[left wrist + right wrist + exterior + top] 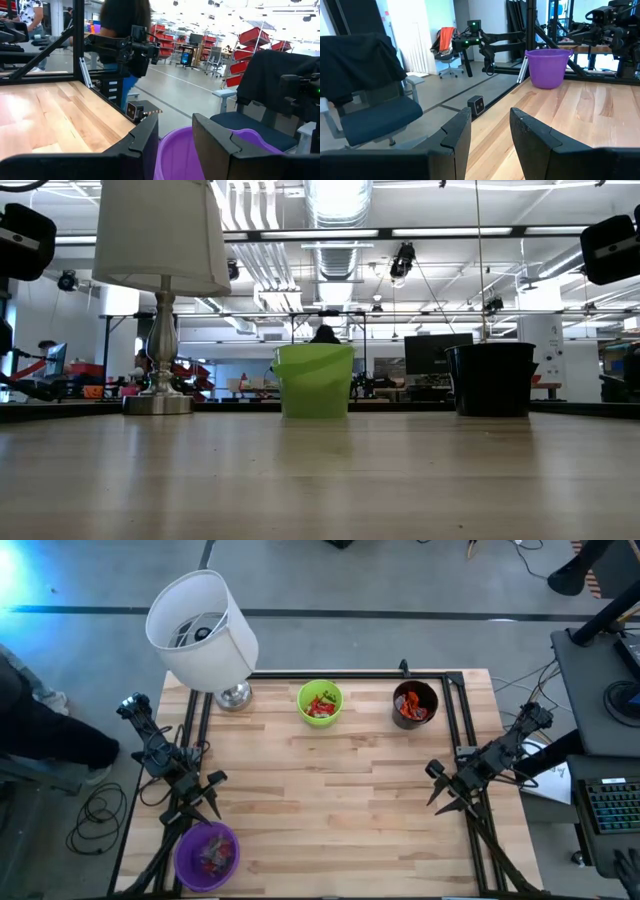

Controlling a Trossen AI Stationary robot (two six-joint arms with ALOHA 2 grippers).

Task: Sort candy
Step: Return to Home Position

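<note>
The left gripper (pixel 175 120) hangs at the left edge of the surface (pixel 330 790), just beside the purple bucket (pixel 180 858), fingers narrowly parted on nothing; the nearest candy (pixel 210 856) lies inside that bucket, ahead of and below the tips. More candy fills the green cup (pixel 302 698) and black cup (pixel 434 695) at the far edge (no loose piece shows on the boards between), so only a retreat seems left. The right gripper (pixel 490 114) waits at the right edge, fingers parted and empty.

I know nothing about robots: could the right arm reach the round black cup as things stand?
Probably yes. The right gripper, open, sits over the table's right side, and only bare wooden tabletop lies between it and the round black cup near the far edge.
</note>
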